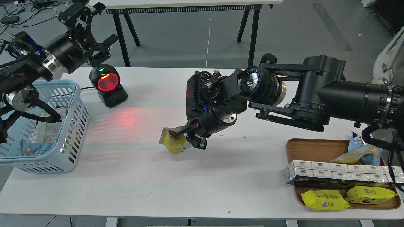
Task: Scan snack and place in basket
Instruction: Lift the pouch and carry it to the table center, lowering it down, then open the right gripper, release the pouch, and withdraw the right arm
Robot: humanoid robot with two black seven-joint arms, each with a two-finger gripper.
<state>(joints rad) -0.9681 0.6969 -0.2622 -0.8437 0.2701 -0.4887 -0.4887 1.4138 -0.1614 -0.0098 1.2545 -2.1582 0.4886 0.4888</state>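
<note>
The snack [172, 141] is a white-and-yellow pouch picturing tan nuts. My right gripper [189, 135] is shut on it and holds it low over the middle of the white table [157, 176], its bottom close to the tabletop. The black scanner [107, 85] with its red window stands at the back left and throws a red glow on the table between itself and the pouch. The light blue basket [74, 126] stands at the left edge with some packets inside. My left gripper [94, 28] is open and empty, raised behind the scanner.
A brown wooden tray [303, 148] at the front right holds a row of white cartons, two yellow packets [325, 200] and a blue-and-yellow bag [363, 151]. My right arm [331, 94] spans the right half of the table. Another table's legs stand behind.
</note>
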